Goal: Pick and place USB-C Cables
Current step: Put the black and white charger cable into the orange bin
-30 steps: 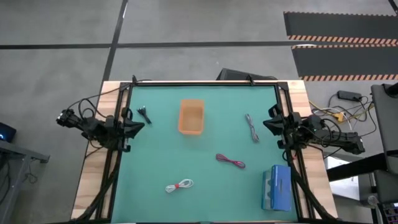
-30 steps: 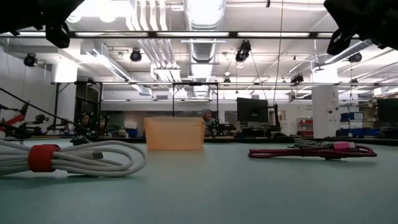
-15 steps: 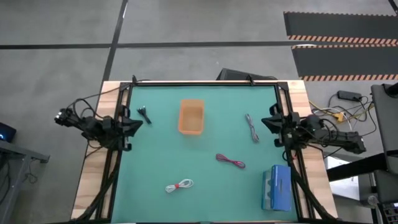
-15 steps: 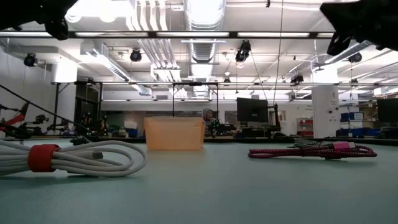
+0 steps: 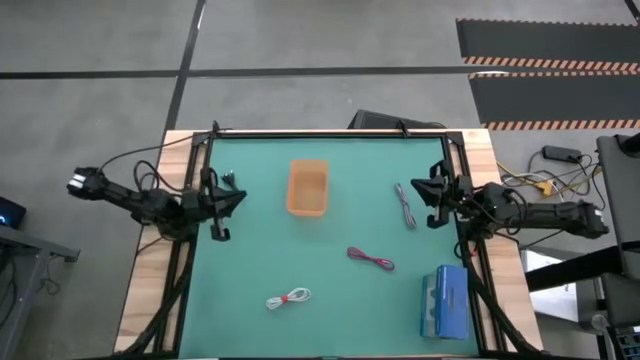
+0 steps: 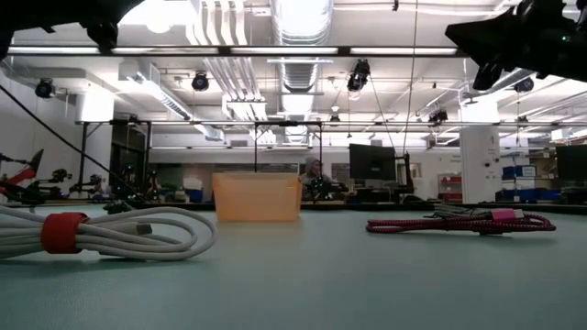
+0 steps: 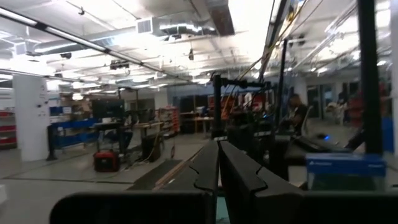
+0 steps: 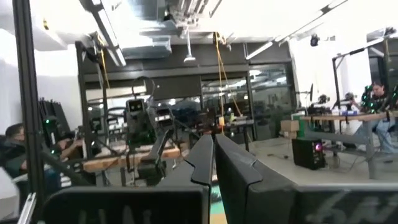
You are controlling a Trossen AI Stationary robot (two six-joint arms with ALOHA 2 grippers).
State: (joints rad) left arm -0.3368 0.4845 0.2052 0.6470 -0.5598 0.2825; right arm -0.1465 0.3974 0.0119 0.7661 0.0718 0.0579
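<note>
Four cables lie loose on the green desk (image 5: 250, 270).
Both pincers clenched, empty: left pincer (image 5: 232, 197) beside black cable (image 5: 232, 182), right pincer (image 5: 422, 194) near grey cable (image 5: 404, 205); braided red cable (image 5: 370, 259) mid-desk, coiled white cable (image 5: 288, 298) near front.

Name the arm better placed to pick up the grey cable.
Right. The right gripper sits just beside the thin grey bundled cable on the green table's right side; the left gripper is across the table, beyond the orange bin.
</note>
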